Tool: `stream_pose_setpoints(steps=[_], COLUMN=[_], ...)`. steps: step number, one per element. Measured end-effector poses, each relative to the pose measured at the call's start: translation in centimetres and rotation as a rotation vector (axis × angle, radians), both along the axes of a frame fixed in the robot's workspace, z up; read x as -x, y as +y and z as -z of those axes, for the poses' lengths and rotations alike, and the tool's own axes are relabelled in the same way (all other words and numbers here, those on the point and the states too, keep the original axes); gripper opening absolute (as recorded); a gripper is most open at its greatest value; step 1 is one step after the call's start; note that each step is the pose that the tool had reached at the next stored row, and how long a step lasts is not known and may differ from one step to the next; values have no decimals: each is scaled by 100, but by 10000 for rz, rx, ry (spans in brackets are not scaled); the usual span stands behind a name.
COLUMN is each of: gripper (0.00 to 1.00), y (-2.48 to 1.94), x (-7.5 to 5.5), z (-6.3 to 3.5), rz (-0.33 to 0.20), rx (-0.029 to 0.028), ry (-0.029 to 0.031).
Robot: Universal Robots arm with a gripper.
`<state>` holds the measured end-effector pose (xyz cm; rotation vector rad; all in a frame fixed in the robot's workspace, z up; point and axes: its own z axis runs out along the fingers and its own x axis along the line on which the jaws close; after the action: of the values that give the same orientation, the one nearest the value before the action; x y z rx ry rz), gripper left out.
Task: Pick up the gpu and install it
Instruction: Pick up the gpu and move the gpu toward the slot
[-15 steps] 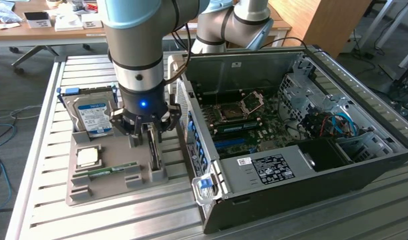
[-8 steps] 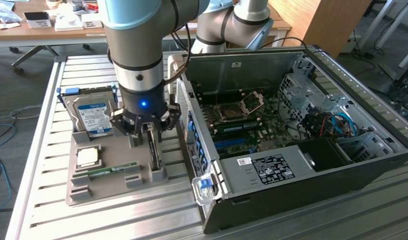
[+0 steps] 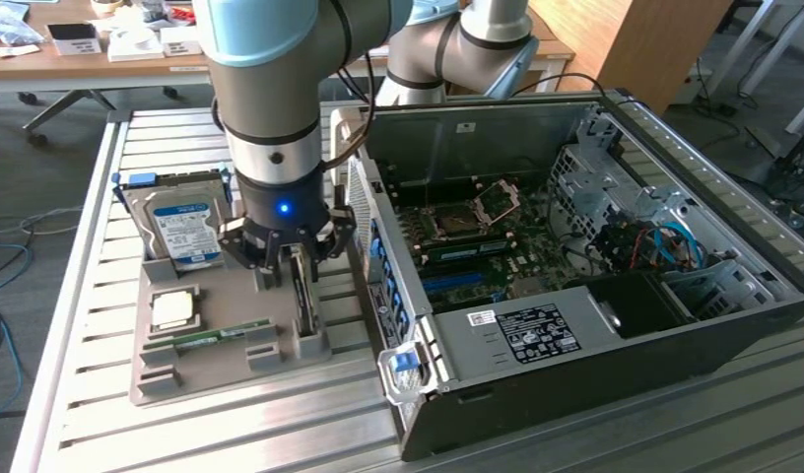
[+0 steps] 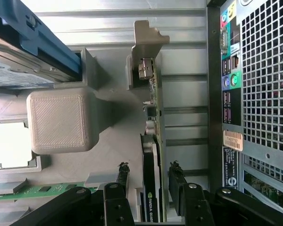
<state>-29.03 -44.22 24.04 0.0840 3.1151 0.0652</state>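
**A:** What is sitting closest to us?

**B:** The slatted metal counter (image 3: 244, 434). It is running right up to the lower edge of the exterior view and carrying everything else. On it the open computer case (image 3: 613, 384) is lying on its side, taking up the three o'clock half of that view.

**A:** And the arm?

**B:** The arm (image 3: 277, 89) is reaching down from twelve o'clock over the grey tray (image 3: 205, 379). The tray is lying just beside the case, at nine o'clock from it.

**A:** What is the tray holding?

**B:** The hard drive (image 3: 185, 232) is standing upright at the tray's eleven o'clock corner. The gpu (image 3: 301, 291) is standing on edge in a slot along the tray's three o'clock side, the side nearest the case. The square CPU (image 3: 174, 310) is lying flat toward nine o'clock. The RAM stick (image 3: 218, 338) is lying near it, at about five o'clock.

**A:** How are the jaws standing?

**B:** They are hanging partly open, straddling the gpu (image 4: 150, 179). In the wrist view a black fingertip (image 4: 177, 188) is showing on each side of the card, with a gap on both sides. Nothing is being gripped, and the card is sitting in its slot.
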Motion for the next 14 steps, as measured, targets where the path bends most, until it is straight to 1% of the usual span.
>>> stream_pose_setpoints(steps=[4,14], gripper=[47,47], y=[8,12], x=[0,-1], z=[43,55], rz=[-7,-44], rx=[0,-4], ry=[0,-1])
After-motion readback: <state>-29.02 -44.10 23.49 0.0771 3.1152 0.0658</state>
